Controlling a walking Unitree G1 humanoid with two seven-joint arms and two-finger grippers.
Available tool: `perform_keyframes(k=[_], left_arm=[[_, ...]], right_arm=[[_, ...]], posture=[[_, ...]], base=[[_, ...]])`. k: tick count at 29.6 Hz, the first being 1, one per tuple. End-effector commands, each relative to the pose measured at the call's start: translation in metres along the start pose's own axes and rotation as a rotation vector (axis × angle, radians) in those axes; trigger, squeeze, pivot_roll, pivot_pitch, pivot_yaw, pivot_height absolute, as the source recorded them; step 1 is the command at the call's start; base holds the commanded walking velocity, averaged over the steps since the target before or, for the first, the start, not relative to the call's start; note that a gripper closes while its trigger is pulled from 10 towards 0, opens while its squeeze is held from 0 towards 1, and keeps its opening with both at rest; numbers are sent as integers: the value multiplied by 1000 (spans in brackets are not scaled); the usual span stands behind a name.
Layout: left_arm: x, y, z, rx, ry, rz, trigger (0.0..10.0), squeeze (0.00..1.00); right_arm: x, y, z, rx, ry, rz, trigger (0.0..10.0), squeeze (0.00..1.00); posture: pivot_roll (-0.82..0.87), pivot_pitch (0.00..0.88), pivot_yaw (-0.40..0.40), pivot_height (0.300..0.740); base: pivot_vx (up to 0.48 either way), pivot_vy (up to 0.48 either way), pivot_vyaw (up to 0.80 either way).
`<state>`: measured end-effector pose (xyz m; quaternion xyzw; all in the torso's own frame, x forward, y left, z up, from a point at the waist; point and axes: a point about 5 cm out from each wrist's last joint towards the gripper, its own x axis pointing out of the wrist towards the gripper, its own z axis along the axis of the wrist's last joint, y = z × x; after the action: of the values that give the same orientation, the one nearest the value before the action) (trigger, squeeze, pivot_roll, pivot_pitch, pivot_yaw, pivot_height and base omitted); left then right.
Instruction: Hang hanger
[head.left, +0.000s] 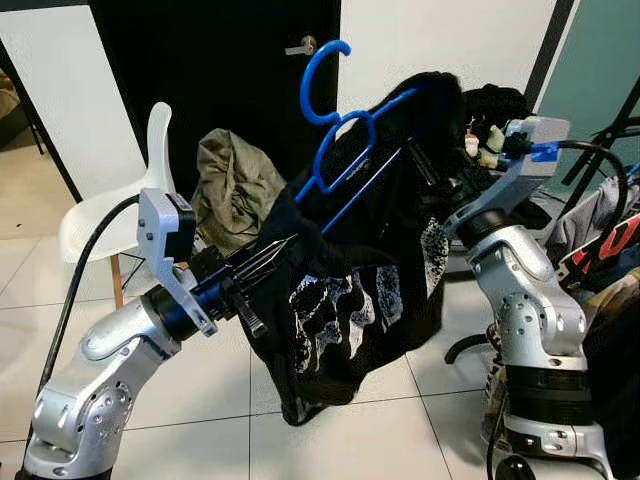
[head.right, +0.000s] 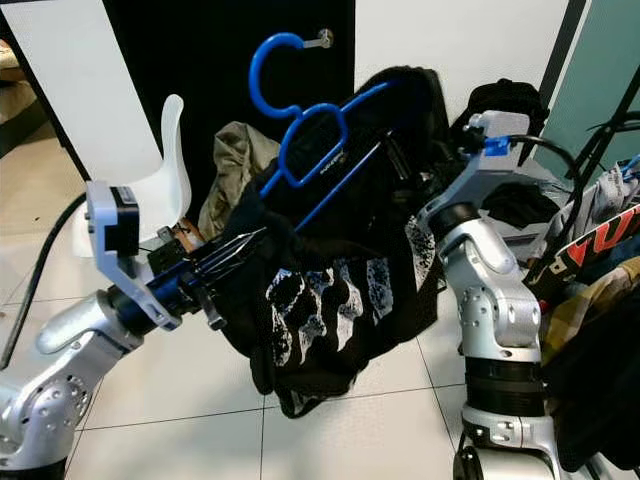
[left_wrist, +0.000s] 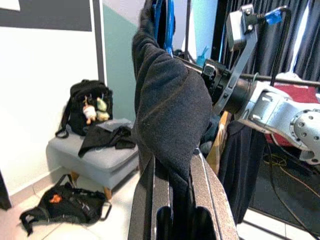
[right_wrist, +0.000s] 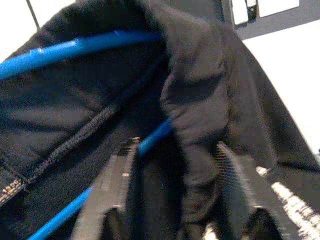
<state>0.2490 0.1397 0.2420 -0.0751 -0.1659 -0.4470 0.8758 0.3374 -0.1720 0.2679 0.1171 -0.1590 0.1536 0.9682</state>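
A blue plastic hanger (head.left: 345, 160) with its hook (head.left: 318, 80) pointing up is held in the air between my two arms. A black shirt (head.left: 350, 290) with a white print hangs over it. My left gripper (head.left: 290, 243) is at the lower left end, shut on a fold of the black cloth (left_wrist: 170, 100). My right gripper (right_wrist: 177, 145) is at the upper right end, mostly buried in the shirt; a cloth fold and the blue hanger bar (right_wrist: 155, 135) lie between its fingers.
Behind stand a black door (head.left: 200, 70) and a white chair (head.left: 110, 215) with an olive garment (head.left: 232, 180) beside it. At the right are a black backpack (head.left: 495, 105) on a grey bench (left_wrist: 100, 160) and a rack of clothes (head.left: 610, 250). A black bag (left_wrist: 65, 207) lies on the tiled floor.
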Motion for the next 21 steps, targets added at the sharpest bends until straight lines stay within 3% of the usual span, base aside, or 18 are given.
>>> perform_keyframes(k=[1, 7, 13, 15, 16, 18, 19, 20, 21], left_arm=[[3, -5, 19, 56, -66, -35, 10000, 0], [2, -4, 22, 65, -65, -39, 10000, 0], [-7, 2, 23, 79, -30, -28, 10000, 0], [-18, 5, 18, 86, 44, -33, 10000, 0], [-18, 5, 18, 86, 44, -33, 10000, 0], [-36, 8, 1, 115, 217, -48, 10000, 0], [-36, 8, 1, 115, 217, -48, 10000, 0], [-50, 4, -15, 115, 362, -87, 10000, 0], [-50, 4, -15, 115, 362, -87, 10000, 0]], right_arm=[[2, -2, -4, -19, 33, -22, 0, 0], [1, -5, -6, -10, 39, -35, 0, 0], [0, -5, 5, 126, -58, -15, 0, 0], [0, -7, 19, 223, -145, 4, 0, 0], [0, -7, 19, 223, -145, 4, 0, 0], [-2, -12, 38, 316, -247, 21, 0, 0], [-2, -12, 38, 316, -247, 21, 0, 0], [-2, -21, 52, 364, -306, 16, 0, 0], [-2, -21, 52, 364, -306, 16, 0, 0]], posture=[[-14, 0, -24, 740], [-14, 0, -25, 740], [-12, 0, -26, 740], [-12, 0, -26, 740], [-12, 0, -26, 740], [-15, 0, -23, 740], [-15, 0, -23, 740], [-19, 0, -24, 740], [-19, 0, -24, 740]], base=[[0, 0, 0], [0, 0, 0], [0, 0, 0], [0, 0, 0], [0, 0, 0], [0, 0, 0], [0, 0, 0], [0, 0, 0], [0, 0, 0]])
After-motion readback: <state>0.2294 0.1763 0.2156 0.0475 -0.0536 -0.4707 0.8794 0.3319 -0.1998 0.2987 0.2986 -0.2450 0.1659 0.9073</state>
